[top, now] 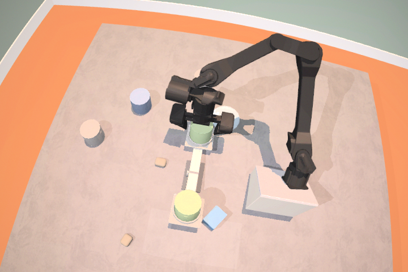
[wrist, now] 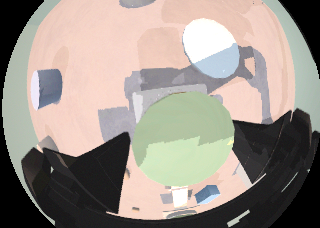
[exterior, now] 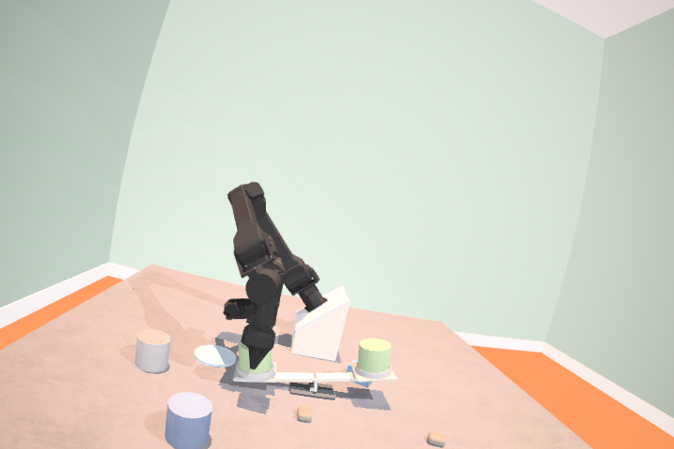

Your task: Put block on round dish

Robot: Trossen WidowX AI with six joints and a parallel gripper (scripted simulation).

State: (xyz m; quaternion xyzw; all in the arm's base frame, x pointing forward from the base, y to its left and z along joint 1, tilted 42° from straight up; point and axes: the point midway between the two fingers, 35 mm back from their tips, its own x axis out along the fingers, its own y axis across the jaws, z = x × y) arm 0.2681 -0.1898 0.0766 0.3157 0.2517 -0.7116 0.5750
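Note:
My gripper [top: 202,125] [exterior: 255,365] [wrist: 176,130] is open, its fingers on either side of the green cup [top: 200,134] [exterior: 246,361] [wrist: 182,138] at the dish end of the balance [top: 195,160] [exterior: 294,376]. Nothing is gripped; I cannot tell whether a finger touches the cup. The other green cup [top: 187,205] [exterior: 373,355] stands upright on the opposite end. The beam looks nearly level; any slight tilt is hard to tell. The round dish [top: 225,110] [exterior: 208,354] [wrist: 207,40] lies near the gripped-around end, with no cup above it. The block is hidden from view.
A blue cylinder [top: 140,102] [exterior: 188,421] [wrist: 50,87] and a grey cylinder [top: 93,134] stand to the side. Another grey cylinder [exterior: 153,352] stands beyond the dish. A blue block [top: 215,217] [wrist: 207,194] lies beside the far cup. Two small tan blocks [top: 160,162] [top: 126,239] lie nearby.

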